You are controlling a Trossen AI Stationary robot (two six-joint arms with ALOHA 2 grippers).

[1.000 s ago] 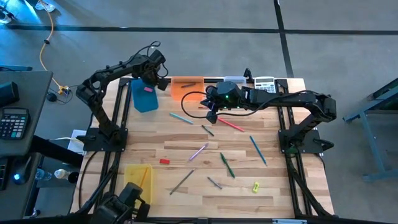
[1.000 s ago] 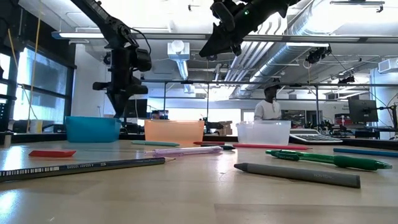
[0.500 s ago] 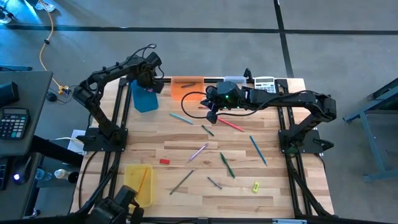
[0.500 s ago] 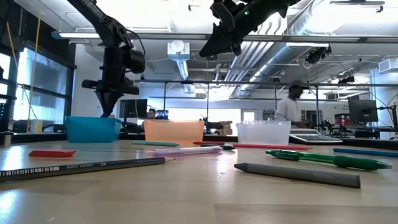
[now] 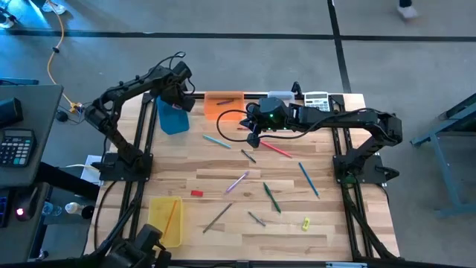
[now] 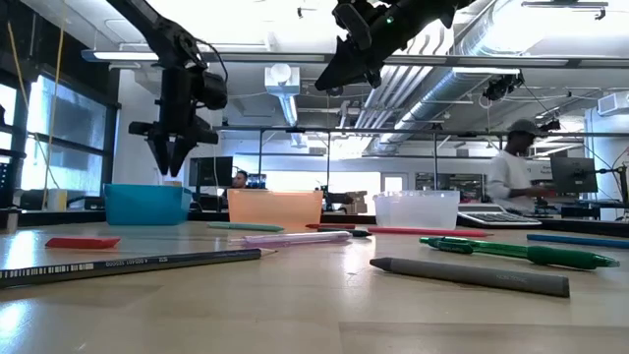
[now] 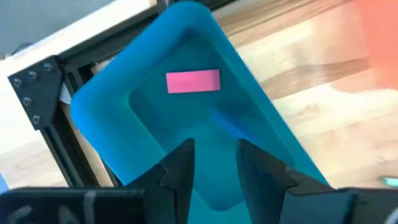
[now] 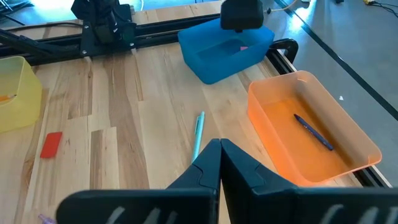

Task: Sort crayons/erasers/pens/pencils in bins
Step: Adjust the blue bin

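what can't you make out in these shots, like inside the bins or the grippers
- Blue bin, low view: its wall hides the pink eraser.
- Clear bin, high view: the right arm covers it, contents unknown.
- Yellow bin, right wrist view: cut off by the edge.
- Left gripper, low view: nothing visible between the fingers.

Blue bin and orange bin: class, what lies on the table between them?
Nothing: in the high view, only bare wood separates the blue bin from the orange bin.

grey calculator [image 5: 316,100], person [image 6: 511,175], wooden table [image 5: 327,216]
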